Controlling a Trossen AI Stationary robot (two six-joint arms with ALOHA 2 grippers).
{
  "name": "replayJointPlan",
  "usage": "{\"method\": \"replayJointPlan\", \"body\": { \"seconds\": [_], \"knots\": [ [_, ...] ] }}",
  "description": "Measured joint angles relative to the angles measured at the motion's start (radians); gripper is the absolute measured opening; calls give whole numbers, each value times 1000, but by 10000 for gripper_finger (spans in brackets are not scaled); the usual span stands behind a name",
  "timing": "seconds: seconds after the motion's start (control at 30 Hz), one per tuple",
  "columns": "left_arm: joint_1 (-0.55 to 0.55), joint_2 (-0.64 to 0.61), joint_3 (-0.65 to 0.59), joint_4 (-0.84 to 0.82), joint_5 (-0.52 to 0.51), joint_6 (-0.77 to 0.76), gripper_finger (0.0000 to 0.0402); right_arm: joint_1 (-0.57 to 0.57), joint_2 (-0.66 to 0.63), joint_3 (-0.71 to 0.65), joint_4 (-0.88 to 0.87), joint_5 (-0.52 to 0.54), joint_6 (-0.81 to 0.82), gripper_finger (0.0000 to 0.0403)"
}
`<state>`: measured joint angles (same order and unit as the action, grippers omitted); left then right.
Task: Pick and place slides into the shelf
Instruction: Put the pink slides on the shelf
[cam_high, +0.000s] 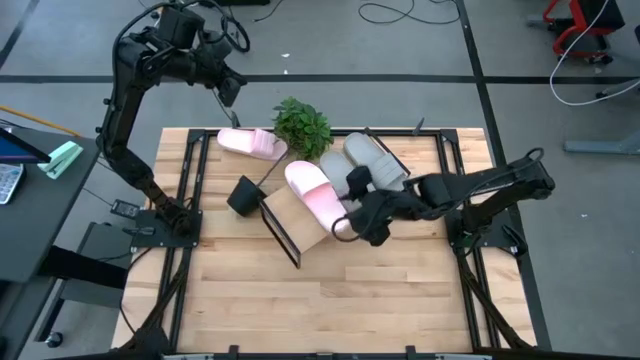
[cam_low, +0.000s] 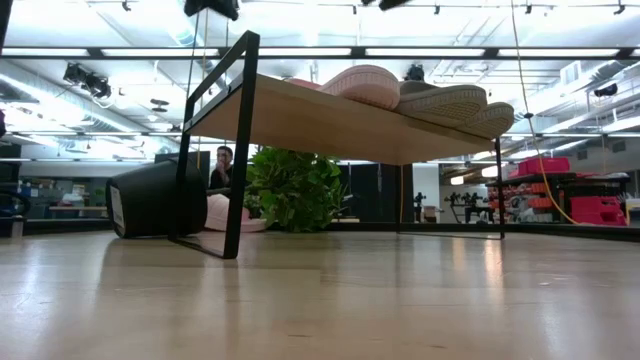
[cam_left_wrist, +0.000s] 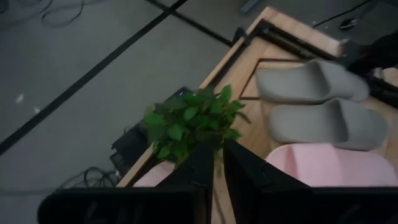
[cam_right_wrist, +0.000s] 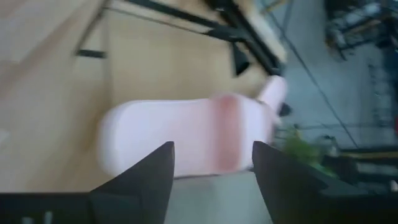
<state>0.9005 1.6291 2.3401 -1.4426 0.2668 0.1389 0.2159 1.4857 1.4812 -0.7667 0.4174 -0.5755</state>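
The shelf (cam_high: 298, 222) stands slantwise mid-table. One pink slide (cam_high: 314, 192) lies on its board, and two grey slides (cam_high: 374, 160) lie side by side at its far end; in the low view they show on top of the board (cam_low: 300, 115). The second pink slide (cam_high: 252, 143) lies on the tabletop at the far left, next to the plant (cam_high: 302, 125). My right gripper (cam_high: 354, 216) is open at the near end of the pink slide on the shelf (cam_right_wrist: 186, 140), fingers standing apart in front of it. My left gripper (cam_high: 229, 88) is shut, raised beyond the table's far left corner.
A black pot (cam_high: 243, 193) lies on its side at the shelf's left end. The green plant (cam_left_wrist: 189, 124) sits between the loose pink slide and the grey slides. A person (cam_low: 223, 165) shows far behind the table. Bare tabletop lies toward the near edge (cam_high: 330, 300).
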Motion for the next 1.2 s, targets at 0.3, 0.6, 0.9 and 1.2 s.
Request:
{"method": "replayJointPlan", "body": {
  "seconds": [0.3, 0.6, 0.9, 1.2],
  "knots": [
    [88, 0, -225, 6, 0, 4, 26, -149, 0, 114, -55, 36, 186, 208],
    [150, 0, -576, 216, 52, -79, 23, -301, 0, 114, -42, 29, 360, 208],
    [218, 1, -831, 393, 53, -187, 9, -360, 0, 114, 22, -11, 501, 208],
    [255, 0, -1025, 554, 212, -274, 34, -366, 0, 114, 140, -15, 520, 207]
  ]
}}
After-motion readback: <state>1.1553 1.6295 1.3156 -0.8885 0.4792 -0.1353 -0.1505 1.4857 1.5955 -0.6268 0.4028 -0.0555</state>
